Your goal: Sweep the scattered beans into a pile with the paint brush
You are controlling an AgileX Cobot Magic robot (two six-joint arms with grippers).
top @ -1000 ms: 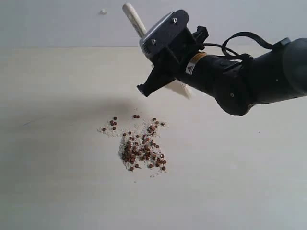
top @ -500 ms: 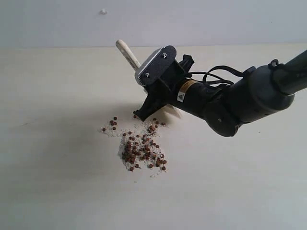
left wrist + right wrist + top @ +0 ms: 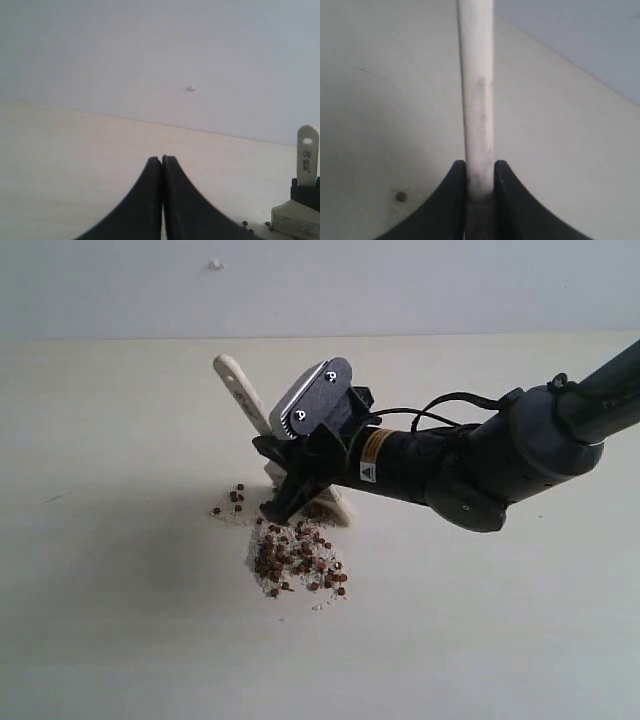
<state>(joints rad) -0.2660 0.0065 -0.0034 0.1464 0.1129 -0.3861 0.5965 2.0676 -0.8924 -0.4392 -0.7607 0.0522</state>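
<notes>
The beans (image 3: 300, 555) lie in a loose reddish-brown heap among whitish crumbs, with a few strays (image 3: 235, 498) to its left. My right gripper (image 3: 280, 502) is shut on the paint brush (image 3: 238, 388). The pale handle points up and to the left, and the brush's lower end (image 3: 335, 510) rests at the heap's far edge. In the right wrist view the handle (image 3: 476, 90) runs straight out between the fingers of the gripper (image 3: 480, 165), and one bean (image 3: 400, 197) lies beside it. My left gripper (image 3: 161, 159) is shut on nothing. It sees the handle's holed end (image 3: 307, 155) and some beans (image 3: 245, 223).
The pale table (image 3: 120, 620) ends at a grey wall behind, which carries a small white speck (image 3: 215, 263). The right arm's dark forearm (image 3: 500, 460) reaches in from the right, low over the table. The left arm does not show in the exterior view.
The right gripper has come down and to the left with the brush, from above the table to the far edge of the bean heap. The beans have barely shifted.
</notes>
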